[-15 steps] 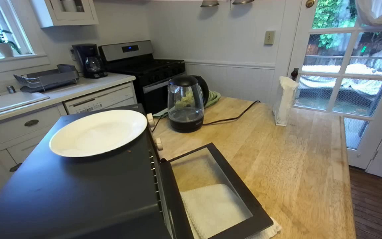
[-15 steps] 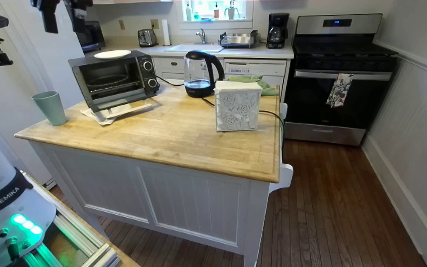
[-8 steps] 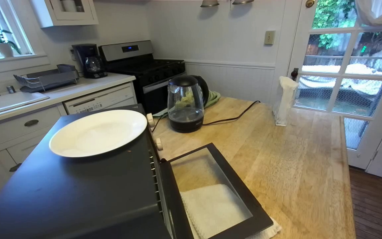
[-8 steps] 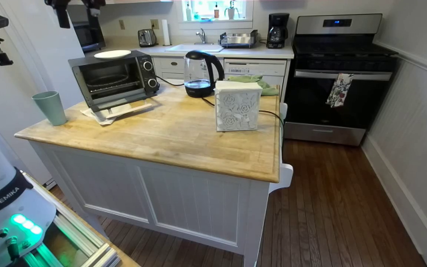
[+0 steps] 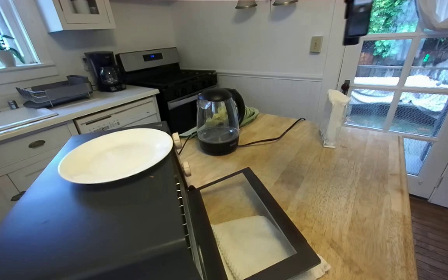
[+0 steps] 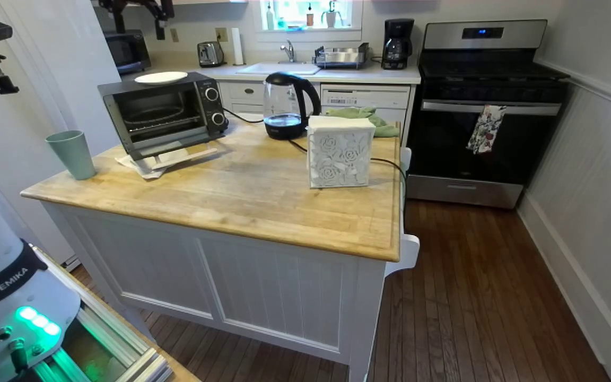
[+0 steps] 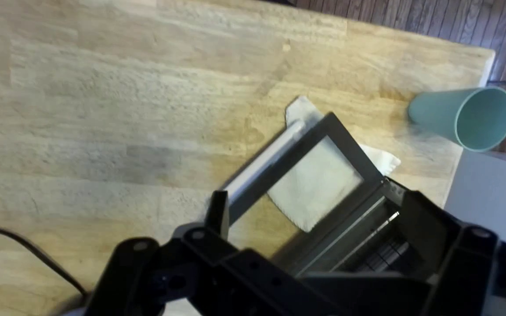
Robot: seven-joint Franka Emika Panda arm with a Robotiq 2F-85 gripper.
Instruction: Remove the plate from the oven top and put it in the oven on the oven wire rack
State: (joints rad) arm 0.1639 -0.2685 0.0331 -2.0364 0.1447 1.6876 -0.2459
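The white round plate [image 5: 115, 155] lies flat on the black oven top [image 5: 103, 221]; the plate also shows in an exterior view [image 6: 160, 78]. The oven [image 6: 212, 105] stands with its glass door [image 5: 276, 212] folded down in front. The oven wire rack [image 6: 165, 125] is inside the oven; its front wire shows in the wrist view [image 7: 376, 232]. My gripper [image 6: 140, 32] hangs in the air above the level of the plate, apart from it. In the wrist view the gripper [image 7: 316, 210] has its fingers wide apart with nothing between them. The plate is not recognizable there.
A glass kettle [image 6: 284, 103] stands beside the oven, with its cord across the counter. A green cup [image 7: 437, 112] stands near the counter end. A white cloth [image 7: 314, 193] lies under the door. A white carved holder [image 6: 340, 154] stands on the counter [image 6: 252, 196].
My gripper has moved to the right in an exterior view. Its finger has come into sight at the top right of an exterior view. The plate and oven have not moved.
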